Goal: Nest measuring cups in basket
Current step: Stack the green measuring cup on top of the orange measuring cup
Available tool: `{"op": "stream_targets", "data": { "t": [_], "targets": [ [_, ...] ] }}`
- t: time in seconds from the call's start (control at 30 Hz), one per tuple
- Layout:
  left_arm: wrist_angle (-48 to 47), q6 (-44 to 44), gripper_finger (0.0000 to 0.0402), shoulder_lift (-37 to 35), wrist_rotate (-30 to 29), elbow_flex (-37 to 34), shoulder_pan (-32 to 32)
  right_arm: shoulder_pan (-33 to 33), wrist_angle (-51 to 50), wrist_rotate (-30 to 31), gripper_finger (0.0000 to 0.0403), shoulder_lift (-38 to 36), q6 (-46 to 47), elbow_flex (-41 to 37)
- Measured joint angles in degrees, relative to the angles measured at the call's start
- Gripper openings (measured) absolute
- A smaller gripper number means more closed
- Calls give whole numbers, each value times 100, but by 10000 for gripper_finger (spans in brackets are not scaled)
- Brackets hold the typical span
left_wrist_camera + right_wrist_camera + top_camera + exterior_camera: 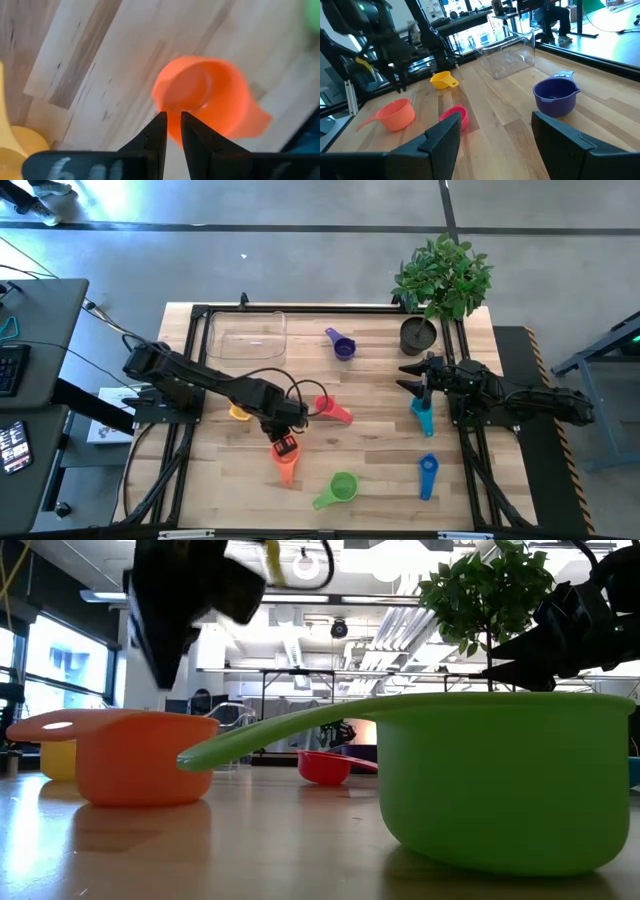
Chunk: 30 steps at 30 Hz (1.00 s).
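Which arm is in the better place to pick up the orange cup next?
The left. Its pincer hangs just over the orange cup, fingers nearly together. The right pincer stands open far across the table, by the teal cup.

The clear basket (247, 335) sits upright at the table's far left, nothing visible inside. The purple cup (343, 346) lies to its right, the yellow (239, 412) and red (334, 411) nearer mid-table. The orange cup (286, 465) lies toward the near edge, the green (338, 489) beside it, the blue (427, 476) farther right, the teal (422, 417) beyond the blue.
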Motion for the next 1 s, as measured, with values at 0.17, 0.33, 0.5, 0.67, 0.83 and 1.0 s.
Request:
{"op": "stream_targets", "data": {
  "t": [0.17,0.33,0.5,0.67,0.83,1.0],
  "targets": [
    [-69,-11,47,-323,4,221,-17,0,-2,0,234,0,0,0],
    [-169,-296,47,-812,11,316,-127,0,-1,0,234,0,0,0],
    [-176,-675,47,-1477,11,316,-340,0,0,0,234,0,0,0],
    [-174,-945,47,-2102,-181,316,-594,0,4,0,234,0,20,0],
    [-221,-1017,47,-2617,-735,316,-797,0,12,-2,234,0,1167,0],
    [-327,-1019,47,-2989,-1119,316,-892,0,113,98,234,-2,2119,-2]
  ]
}}
